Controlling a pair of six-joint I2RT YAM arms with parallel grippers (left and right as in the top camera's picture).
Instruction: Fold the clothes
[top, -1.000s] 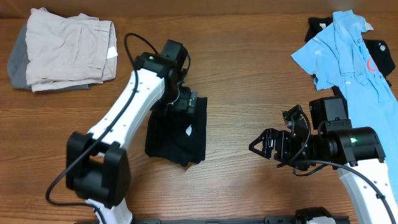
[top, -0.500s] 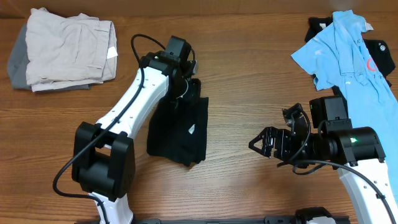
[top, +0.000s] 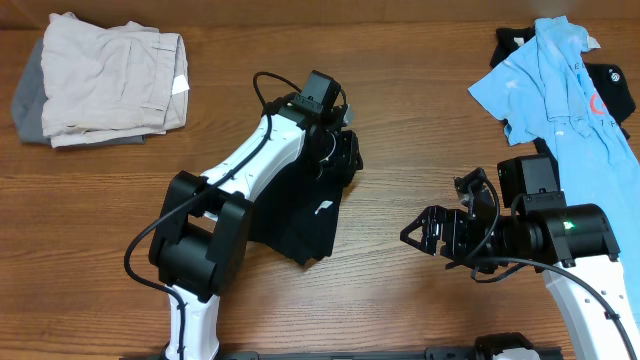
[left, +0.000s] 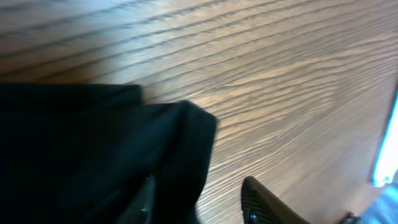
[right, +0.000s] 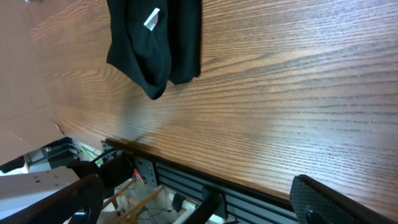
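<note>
The black shirt (top: 295, 215) lies folded in a narrow strip at the table's middle, its white label (top: 322, 207) facing up and its upper corner pulled toward the upper right. My left gripper (top: 340, 155) sits at that corner. In the left wrist view its jaws stand apart, the shirt's edge (left: 186, 143) lies against the left finger (left: 147, 200), and bare wood shows before the right finger (left: 261, 200). My right gripper (top: 422, 232) hangs wide open to the shirt's right, holding nothing. The light blue polo (top: 560, 85) lies spread at the far right.
A folded beige garment (top: 110, 80) on a grey one sits at the far left. Another black garment (top: 515, 42) shows under the polo. The right wrist view shows the shirt (right: 155, 43) and the table's front edge (right: 249, 180) with frame rails below.
My left gripper moved right and slightly forward, dragging the shirt's upper corner with it. Its jaws have closed partway. The right arm has not moved.
</note>
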